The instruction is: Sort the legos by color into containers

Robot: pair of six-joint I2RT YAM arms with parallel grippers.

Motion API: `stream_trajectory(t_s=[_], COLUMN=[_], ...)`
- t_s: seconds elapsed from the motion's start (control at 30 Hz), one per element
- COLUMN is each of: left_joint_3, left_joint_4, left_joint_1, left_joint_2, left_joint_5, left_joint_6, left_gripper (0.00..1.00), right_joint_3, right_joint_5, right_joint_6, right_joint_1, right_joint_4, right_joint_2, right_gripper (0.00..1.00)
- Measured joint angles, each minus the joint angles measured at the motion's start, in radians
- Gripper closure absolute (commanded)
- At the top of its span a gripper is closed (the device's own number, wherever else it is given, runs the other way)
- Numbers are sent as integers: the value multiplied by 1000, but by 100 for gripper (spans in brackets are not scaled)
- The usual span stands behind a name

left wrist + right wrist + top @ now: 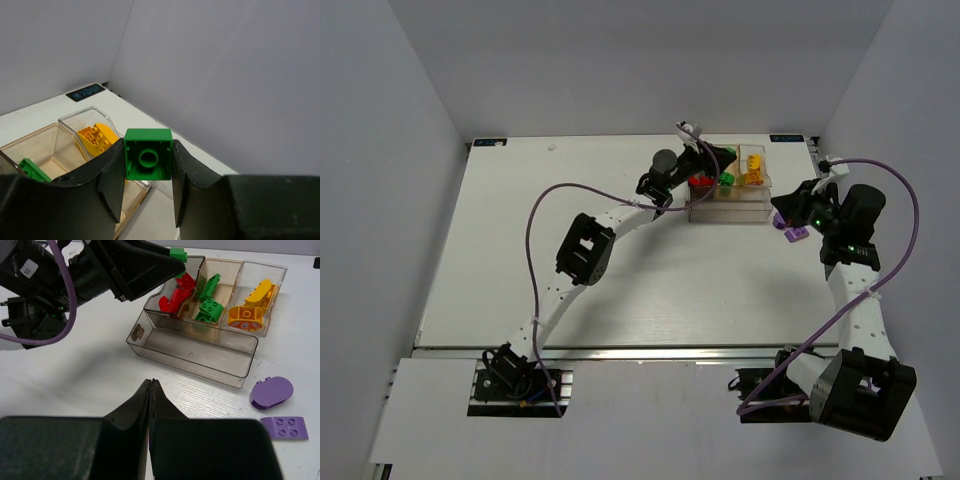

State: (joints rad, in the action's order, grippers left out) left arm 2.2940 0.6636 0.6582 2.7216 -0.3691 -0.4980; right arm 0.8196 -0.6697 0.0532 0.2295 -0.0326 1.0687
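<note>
Hovering over the white desk (75, 385), the right claw (150, 383) is clenched tight, gripping nothing. To its right lie two purple legos, apart from each other and outside the organizer: nearer, a flat studded plate (284, 428), then a rounded piece (271, 392). Beyond the claw stands the clear organizer (190, 357), its shallow front tray toward the claw and three bins in a row behind it. The smoky grey bin (150, 306) holds red legos (172, 300), at least two, piled so the count is unsure. The amber bin (229, 271) holds green legos (210, 309), two for certain, perhaps a third tucked under them. The clear bin (252, 274) holds two yellow-orange legos (246, 315). Farthest, the left claw (148, 167) grips one green brick (148, 150) by its sides, hollow underside toward the wrist camera, above the far edge of the bins; which bin lies beneath it I cannot tell
</note>
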Motion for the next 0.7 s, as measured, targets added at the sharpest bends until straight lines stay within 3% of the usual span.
stream_trajectory(t_s=[0.4, 0.7], left_joint_3=[43, 48], left_joint_4=[78, 70], left_joint_1=[39, 51], left_joint_2=[113, 137], left_joint_5=[198, 224], left_joint_6=[137, 180], left_gripper=[94, 93], right_joint_3=[-14, -16], right_joint_5=[-26, -47], right_joint_6=[23, 31], right_joint_1=[37, 51], right_joint_4=[-20, -24], right_joint_2=[-2, -2], right_gripper=[100, 100])
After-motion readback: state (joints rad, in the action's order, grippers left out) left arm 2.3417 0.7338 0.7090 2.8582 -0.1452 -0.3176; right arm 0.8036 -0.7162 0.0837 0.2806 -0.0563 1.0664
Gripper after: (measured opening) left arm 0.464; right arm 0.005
